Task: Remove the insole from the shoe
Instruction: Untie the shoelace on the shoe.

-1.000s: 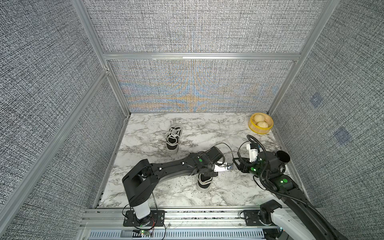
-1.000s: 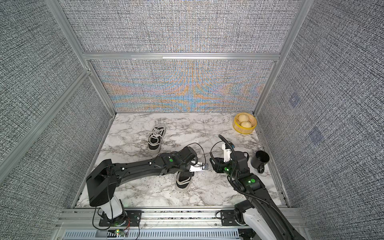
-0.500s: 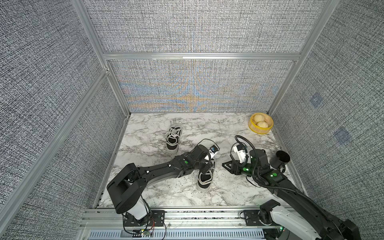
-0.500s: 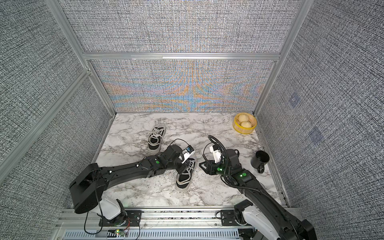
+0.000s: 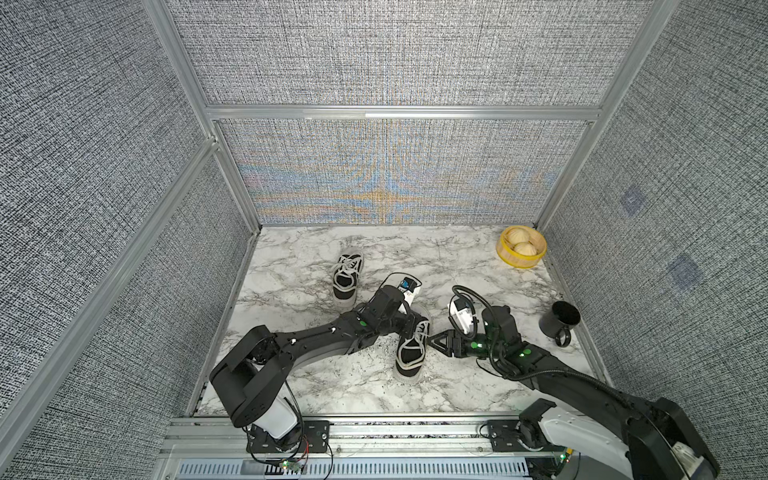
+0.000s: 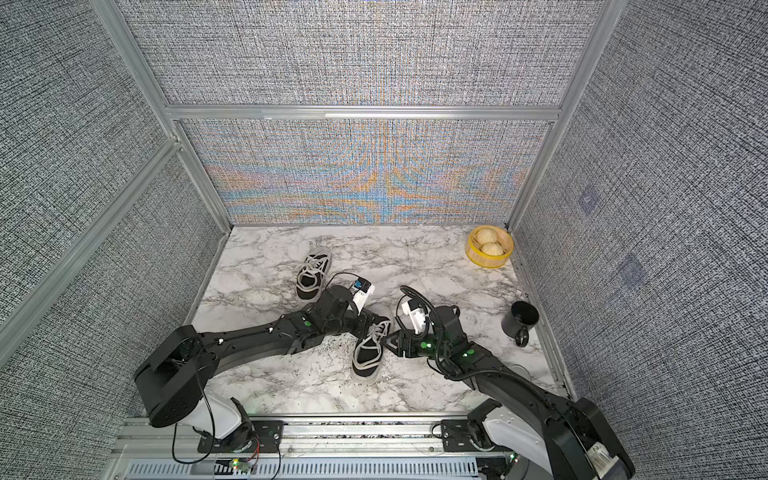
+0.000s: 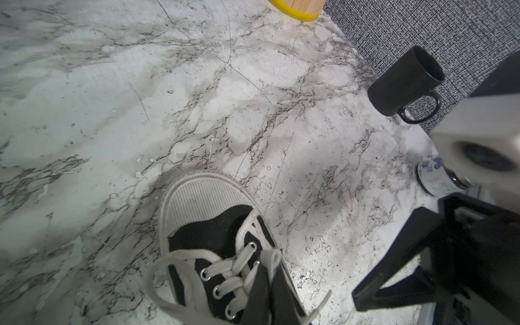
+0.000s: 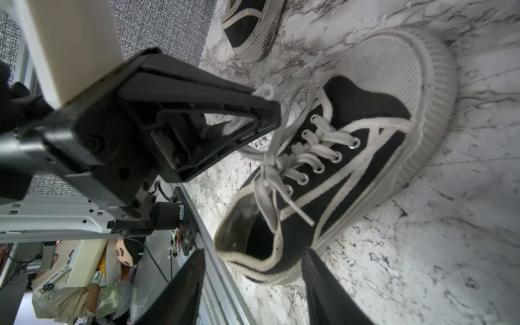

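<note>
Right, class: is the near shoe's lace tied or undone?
Tied: the lace shows a knot above the shoe opening; the left gripper pinches one loop.

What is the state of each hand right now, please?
Left hand: closed, pinching the shoelace of the near shoe.
Right hand: open, holding nothing, next to that shoe.

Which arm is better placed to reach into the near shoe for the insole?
The right arm, probably. Its jaws stand open and face the heel opening of the shoe in the right wrist view. The left arm is busy: its jaws are shut on a lace loop.
</note>
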Robot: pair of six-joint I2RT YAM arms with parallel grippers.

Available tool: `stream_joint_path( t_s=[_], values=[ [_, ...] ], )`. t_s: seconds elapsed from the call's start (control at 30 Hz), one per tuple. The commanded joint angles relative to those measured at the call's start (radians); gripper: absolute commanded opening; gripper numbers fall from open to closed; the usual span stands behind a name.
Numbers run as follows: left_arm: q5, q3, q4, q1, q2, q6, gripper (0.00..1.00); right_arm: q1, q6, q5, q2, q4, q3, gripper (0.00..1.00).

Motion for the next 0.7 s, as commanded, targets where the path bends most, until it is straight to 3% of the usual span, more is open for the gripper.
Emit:
stream_joint_path(
  t_s=[0.0,0.37,0.53,0.67],
  values=[
    [0.024,0.003,0.026,0.003,0.007,-0.028,0.01,0.002,0.051,-0.014,0.043,0.161,-0.005,0.58],
    [0.01,-0.003,0.013,0.003,0.002,-0.024,0.01,0.002,0.105,0.041,0.143,0.224,0.012,0.59],
    [-0.006,-0.008,0.002,0.004,-0.01,-0.022,0.01,-0.009,0.094,0.13,0.099,0.164,-0.003,0.68],
    [-0.013,-0.02,0.001,0.005,-0.021,-0.022,0.01,-0.015,0.084,0.127,0.082,0.138,-0.008,0.73]
  ],
)
